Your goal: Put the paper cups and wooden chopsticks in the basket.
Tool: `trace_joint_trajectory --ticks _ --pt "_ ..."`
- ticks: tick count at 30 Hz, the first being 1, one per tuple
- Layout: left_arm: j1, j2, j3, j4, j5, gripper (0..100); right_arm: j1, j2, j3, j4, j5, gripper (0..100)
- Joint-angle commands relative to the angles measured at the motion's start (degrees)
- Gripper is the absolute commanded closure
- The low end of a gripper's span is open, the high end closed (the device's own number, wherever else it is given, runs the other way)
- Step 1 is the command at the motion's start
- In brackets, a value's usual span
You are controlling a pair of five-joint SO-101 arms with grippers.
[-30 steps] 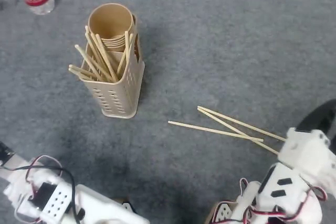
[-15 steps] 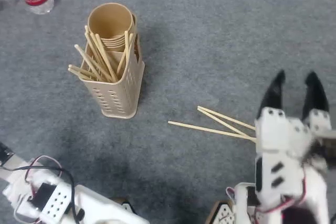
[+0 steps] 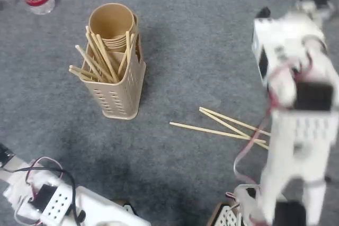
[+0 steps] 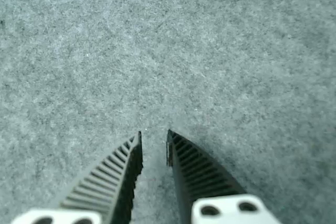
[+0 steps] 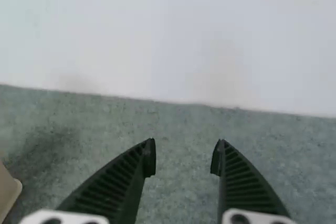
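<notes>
My right hand (image 5: 185,158) is open, empty and raised. Loose chopsticks (image 3: 228,125) lie on the surface (image 3: 201,51), well apart from the basket (image 3: 119,99). I should tip down and straddle them where they cross.

- The right arm (image 3: 293,78) has swung up and outward. A second ago it sat folded low, half a second ago its right gripper (image 5: 184,163) stood over the mat (image 3: 212,51), and now it stretches toward the mat's far edge.
- The loose chopsticks (image 3: 222,125) lay just behind the fingertips half a second ago. They now lie well behind the gripper, with the arm's body crossing their ends.
- The wall (image 5: 168,24) now stands close ahead of the gripper.
</notes>
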Motion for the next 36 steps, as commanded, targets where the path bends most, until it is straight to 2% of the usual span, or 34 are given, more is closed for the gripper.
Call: trace_joint_trajectory --ticks 1,8,14,18,21,23,25,28,33,36 --pt "-0.18 -0.53 -0.31 -1.14 -0.53 93 0.48 8.13 -7.38 -0.13 0.53 81.9" --pt "-0.18 -0.53 -0.31 -1.14 -0.53 93 0.04 14.29 -15.56 1.36 0.44 81.9" --pt "-0.18 -0.53 -0.31 -1.14 -0.53 93 -4.35 6.99 -20.66 22.46 1.41 81.6" --pt "-0.18 -0.53 -0.31 -1.14 -0.53 93 -9.89 8.75 -15.47 32.57 15.56 81.6" --pt "-0.18 -0.53 -0.31 -1.14 -0.53 93 -11.03 11.65 -8.88 36.53 27.34 81.6" --pt "-0.18 -0.53 -0.31 -1.14 -0.53 93 -10.86 12.88 -4.31 36.53 33.93 81.8" --pt "-0.18 -0.53 -0.31 -1.14 -0.53 93 -10.77 13.76 -0.35 35.38 37.36 81.8" --pt "-0.18 -0.53 -0.31 -1.14 -0.53 93 -10.68 13.85 7.21 29.41 37.71 81.9" --pt "-0.18 -0.53 -0.31 -1.14 -0.53 93 -10.77 13.67 23.47 13.76 38.33 81.9" --pt "-0.18 -0.53 -0.31 -1.14 -0.53 93 -10.95 13.67 32.00 6.11 40.97 81.9"
